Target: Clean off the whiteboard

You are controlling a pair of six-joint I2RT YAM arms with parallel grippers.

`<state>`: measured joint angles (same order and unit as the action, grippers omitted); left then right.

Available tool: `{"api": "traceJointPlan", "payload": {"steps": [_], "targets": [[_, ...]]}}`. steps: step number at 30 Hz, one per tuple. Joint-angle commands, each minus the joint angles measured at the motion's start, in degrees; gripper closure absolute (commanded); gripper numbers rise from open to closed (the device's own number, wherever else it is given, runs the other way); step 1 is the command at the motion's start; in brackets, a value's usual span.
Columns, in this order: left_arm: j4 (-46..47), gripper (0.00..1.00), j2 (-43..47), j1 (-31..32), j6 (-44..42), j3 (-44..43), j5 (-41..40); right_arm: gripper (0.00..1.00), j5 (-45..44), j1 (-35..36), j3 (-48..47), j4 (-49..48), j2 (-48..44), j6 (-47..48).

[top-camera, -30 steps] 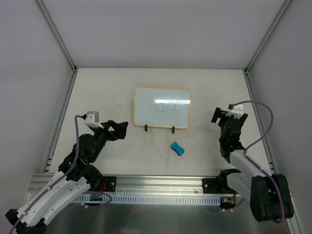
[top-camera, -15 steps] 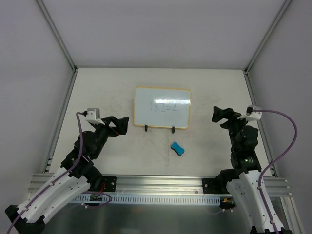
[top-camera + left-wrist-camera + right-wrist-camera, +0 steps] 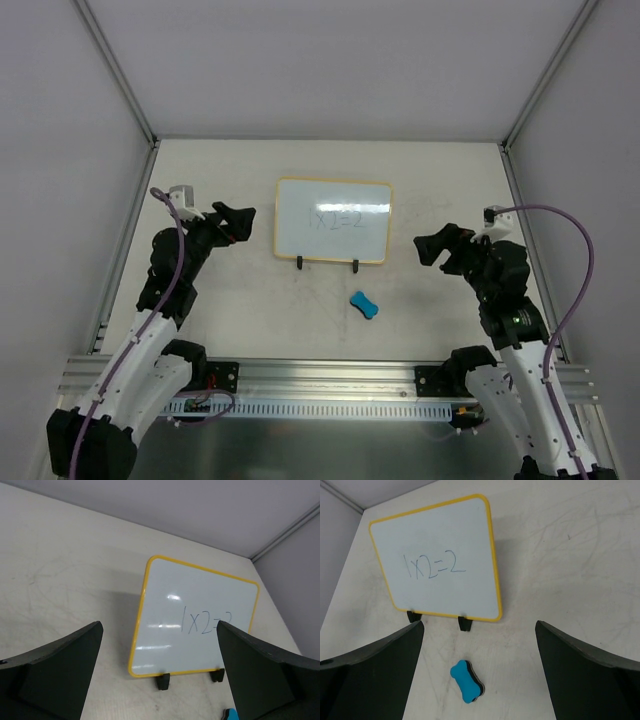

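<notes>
The whiteboard [image 3: 333, 220] stands at mid-table on two black feet, with a yellow frame and faint writing "1x2=2". It also shows in the left wrist view [image 3: 195, 620] and the right wrist view [image 3: 437, 565]. A blue bone-shaped eraser [image 3: 365, 305] lies on the table in front of the board's right foot, seen clearly in the right wrist view [image 3: 466, 681]. My left gripper [image 3: 236, 224] is open and empty, left of the board. My right gripper [image 3: 437, 246] is open and empty, right of the board and the eraser.
The pale table surface [image 3: 220, 310] is scuffed. Grey walls with metal corner posts [image 3: 118, 75] enclose the back and sides. An aluminium rail [image 3: 330, 375] runs along the near edge between the arm bases.
My left gripper has moved away from the base, staying left of the board. My right gripper has swung left toward the board and eraser. Board and eraser have not moved.
</notes>
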<state>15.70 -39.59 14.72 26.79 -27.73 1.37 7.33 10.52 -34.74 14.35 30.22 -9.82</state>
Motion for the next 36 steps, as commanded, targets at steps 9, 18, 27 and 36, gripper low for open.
{"api": "traceJointPlan", "payload": {"steps": [9,18,27,36], "targets": [[36.1,0.01,-26.8,-24.6,21.2,-6.4,40.0,0.01,-4.0,16.4,-11.4,12.4,9.8,4.3],[35.0,0.01,-36.6,-24.8,15.8,-15.1,48.1,0.01,-9.2,30.0,-15.2,13.8,19.3,7.7],[36.2,0.01,-50.7,-24.7,16.5,-24.7,57.8,0.01,-3.2,32.6,-11.2,8.2,21.1,9.4],[45.7,0.01,-61.8,-22.5,17.3,-25.5,63.8,0.01,-1.0,32.9,-4.3,3.3,22.0,13.2]]}}
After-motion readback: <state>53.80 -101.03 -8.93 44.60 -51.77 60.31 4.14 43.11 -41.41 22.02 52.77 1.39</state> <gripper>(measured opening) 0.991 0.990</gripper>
